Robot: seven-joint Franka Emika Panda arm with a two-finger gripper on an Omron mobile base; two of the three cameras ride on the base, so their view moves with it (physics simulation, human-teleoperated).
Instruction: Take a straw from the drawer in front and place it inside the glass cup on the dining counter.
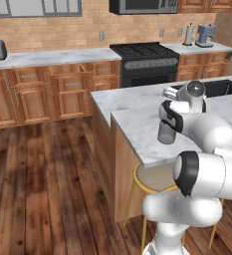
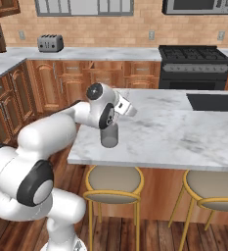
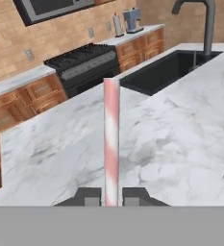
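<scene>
Straw (image 3: 111, 139) clamped between the two dark fingertips (image 3: 90, 196) of the pincer (image 3: 111, 197), standing straight up out of them in the hand view, pale pink with lighter bands, its free end pointing across the white veined top. Pincer clenched on the straw, one tip pressed to each side of it. In both base views too thin to make out.

Glass cup (image 2: 109, 135) upright on the desk (image 2: 184, 137), close to the near-left corner as seen in the right base view, just inside the overhanging edge. In the left base view the same cup (image 1: 166, 133) stands near the front edge, partly behind the robot's wrist. Hand poised just above the cup, wrist turned sideways over its rim; whether the straw reaches into the cup cannot be told.

Black sink (image 3: 171, 69) sunk into the far part of the desk, dark faucet (image 3: 207, 24) rising behind it. Two round stools (image 2: 114, 184) with yellow legs tucked under the near edge. Beyond the desk, black stove (image 1: 145, 62) against the brick wall, toaster (image 2: 50, 43) on the long back worktop, coffee machine (image 1: 205, 35) near its right end.
</scene>
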